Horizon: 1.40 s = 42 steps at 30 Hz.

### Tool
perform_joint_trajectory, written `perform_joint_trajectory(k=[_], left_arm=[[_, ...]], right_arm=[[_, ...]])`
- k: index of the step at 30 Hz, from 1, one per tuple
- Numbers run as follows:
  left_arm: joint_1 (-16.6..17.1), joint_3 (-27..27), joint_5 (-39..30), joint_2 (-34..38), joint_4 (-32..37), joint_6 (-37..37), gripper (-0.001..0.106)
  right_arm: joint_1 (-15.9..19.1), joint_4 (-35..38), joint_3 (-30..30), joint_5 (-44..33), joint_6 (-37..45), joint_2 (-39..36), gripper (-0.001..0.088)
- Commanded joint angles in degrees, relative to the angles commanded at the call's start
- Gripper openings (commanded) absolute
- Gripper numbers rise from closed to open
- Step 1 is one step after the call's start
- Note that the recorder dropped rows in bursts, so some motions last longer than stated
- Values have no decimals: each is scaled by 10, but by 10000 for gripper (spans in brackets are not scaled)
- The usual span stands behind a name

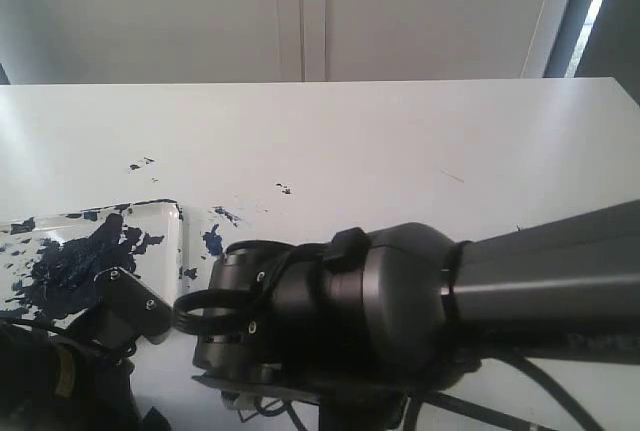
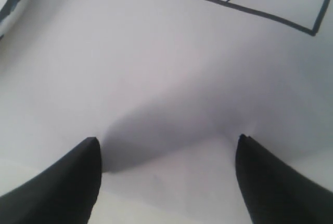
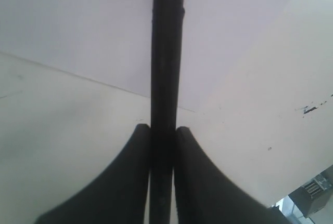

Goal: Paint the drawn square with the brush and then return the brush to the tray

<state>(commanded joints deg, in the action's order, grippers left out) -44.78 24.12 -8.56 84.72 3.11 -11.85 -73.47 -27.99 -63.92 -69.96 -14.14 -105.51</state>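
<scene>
Black brush (image 3: 165, 68) clamped tight between right fingers (image 3: 125, 182), left fingers (image 2: 62, 182) spread wide over bare paper (image 2: 156, 68), drawn square (image 2: 291, 3) edge close by, desk (image 1: 400, 141) wide open beyond tray (image 1: 178, 236) edge

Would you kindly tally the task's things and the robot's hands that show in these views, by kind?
tray: 1
brush: 1
drawn square: 1
hands: 2, the left hand and the right hand
Total: 5

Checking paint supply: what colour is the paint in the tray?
Dark blue-black paint; the tray shows best in the exterior view.
</scene>
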Motion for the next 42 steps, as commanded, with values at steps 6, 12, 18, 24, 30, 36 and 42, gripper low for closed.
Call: perform_joint_trajectory(k=[6,12,18,24,30,36,42], left_arm=[[0,0,3,0,0,0,749],[0,0,6,0,0,0,749],[0,0,10,0,0,0,749],[0,0,12,0,0,-1,749],[0,0,12,0,0,-1,749],[0,0,11,0,0,-1,749],[0,0,5,0,0,-1,749]], right_arm=[[-1,15,0,4,0,0,0],[-2,42,0,15,6,0,0],[-20,55,0,28,9,0,0],[-36,70,0,38,15,0,0],[-38,75,0,46,15,0,0],[-38,60,0,25,15,0,0],[-33,22,0,0,9,0,0]])
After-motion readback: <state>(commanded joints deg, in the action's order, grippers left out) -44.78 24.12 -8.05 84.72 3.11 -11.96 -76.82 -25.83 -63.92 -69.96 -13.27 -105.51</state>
